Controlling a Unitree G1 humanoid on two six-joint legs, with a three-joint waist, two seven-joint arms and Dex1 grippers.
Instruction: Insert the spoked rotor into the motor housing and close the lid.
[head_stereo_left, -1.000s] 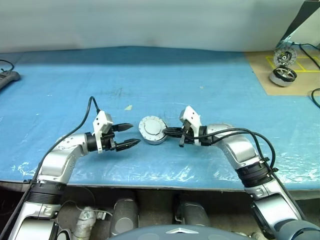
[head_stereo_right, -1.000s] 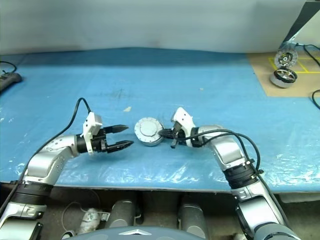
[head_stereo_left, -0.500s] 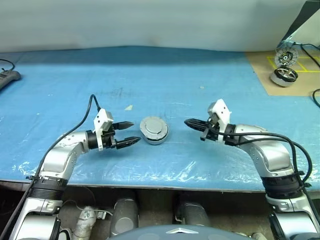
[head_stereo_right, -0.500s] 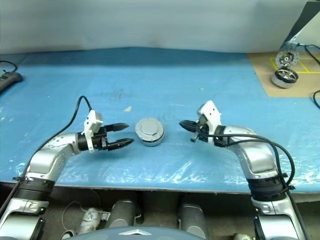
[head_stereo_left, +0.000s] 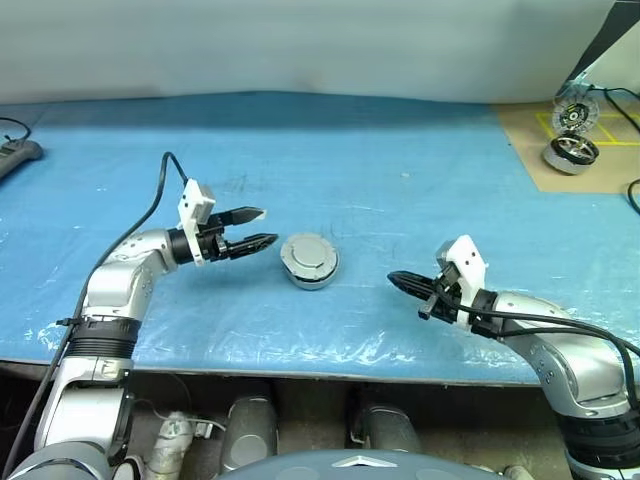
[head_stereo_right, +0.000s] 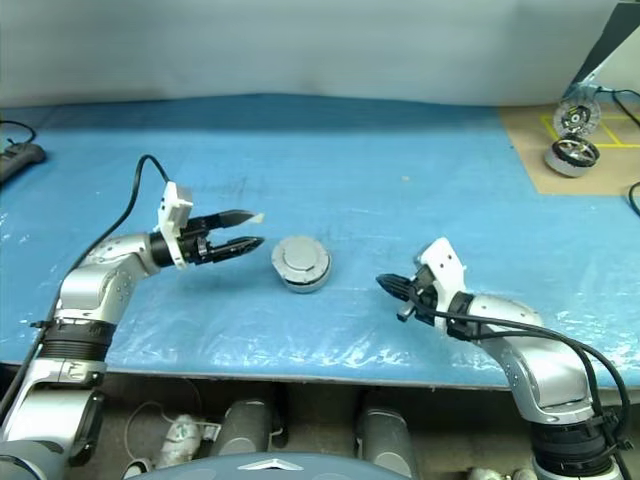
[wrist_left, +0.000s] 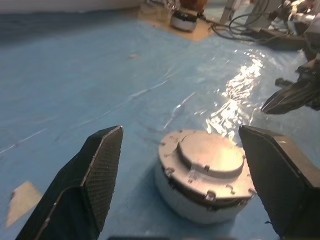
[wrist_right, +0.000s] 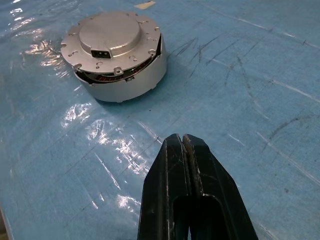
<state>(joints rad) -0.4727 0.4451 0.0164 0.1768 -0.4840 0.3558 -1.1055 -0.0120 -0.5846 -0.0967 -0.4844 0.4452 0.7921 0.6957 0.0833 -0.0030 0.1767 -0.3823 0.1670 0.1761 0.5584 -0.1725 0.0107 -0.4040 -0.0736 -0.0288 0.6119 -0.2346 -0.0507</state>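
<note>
The housing (head_stereo_left: 309, 261) sits on the blue desk (head_stereo_left: 400, 130), its lid (wrist_right: 110, 33) tilted on the rim, with a gap open along one side. It lies just ahead of the left pincer (head_stereo_left: 256, 228), whose fingers are spread wide and hold nothing. The right pincer (head_stereo_left: 399, 282), pressed closed and empty, is well apart from it, with bare desk between. The desk's near edge runs close behind both pincers.

No text, label, brand, number or sign can be read anywhere on the blue table cover (head_stereo_left: 400, 150), the motor housing (head_stereo_left: 309, 262) or either arm; the yellow lines on the brown board (head_stereo_left: 530, 150) at the far right form no letters
</note>
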